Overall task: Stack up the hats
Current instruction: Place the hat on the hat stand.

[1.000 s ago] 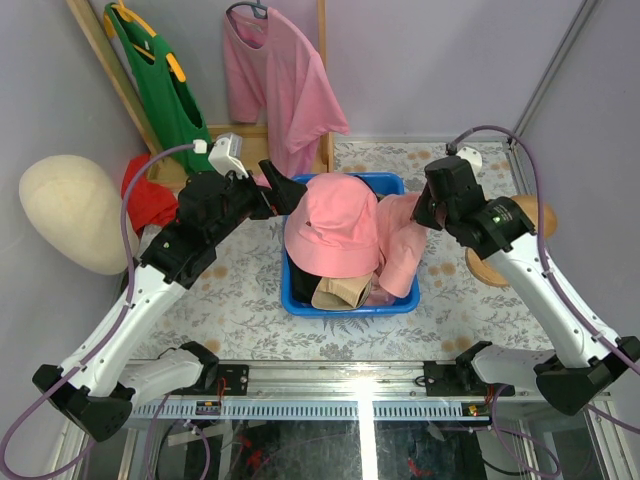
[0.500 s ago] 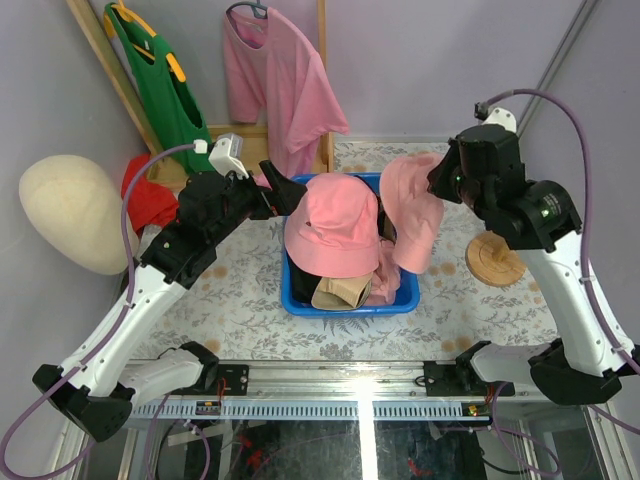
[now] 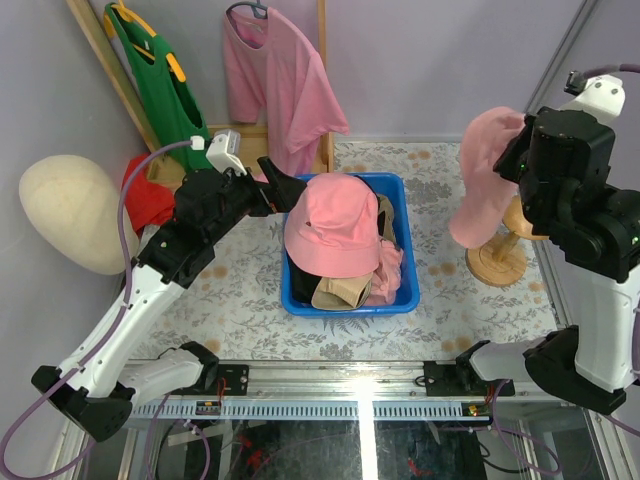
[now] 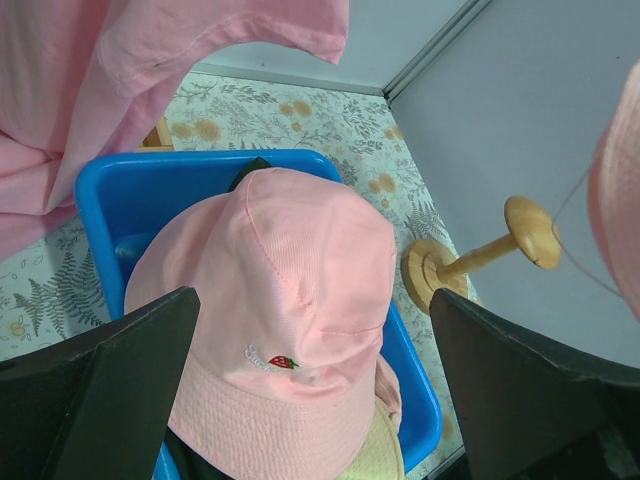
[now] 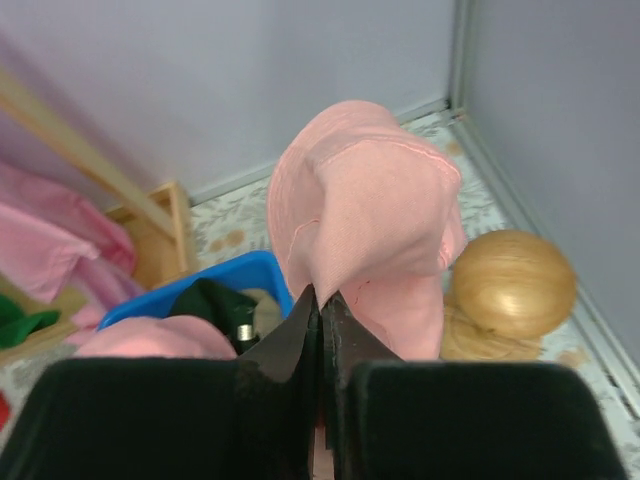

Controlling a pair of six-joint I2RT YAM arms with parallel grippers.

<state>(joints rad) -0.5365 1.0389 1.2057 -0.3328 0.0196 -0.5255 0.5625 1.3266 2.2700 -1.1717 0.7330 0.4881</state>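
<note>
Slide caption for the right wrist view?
Right tool shut on a pink cap, hanging beside the wooden stand; blue bin nearby.

Bright, even light is seen all over; glare is caught on the front rail (image 3: 300, 409), and the right hand (image 5: 320, 295) is blurred close-up.

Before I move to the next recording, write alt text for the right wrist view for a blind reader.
The right end effector, shut on a fold of a pink cap, holds it up beside the round knob of a wooden stand. Behind on the left, a blue bin holds dark fabric, with a lilac wall beyond.
</note>
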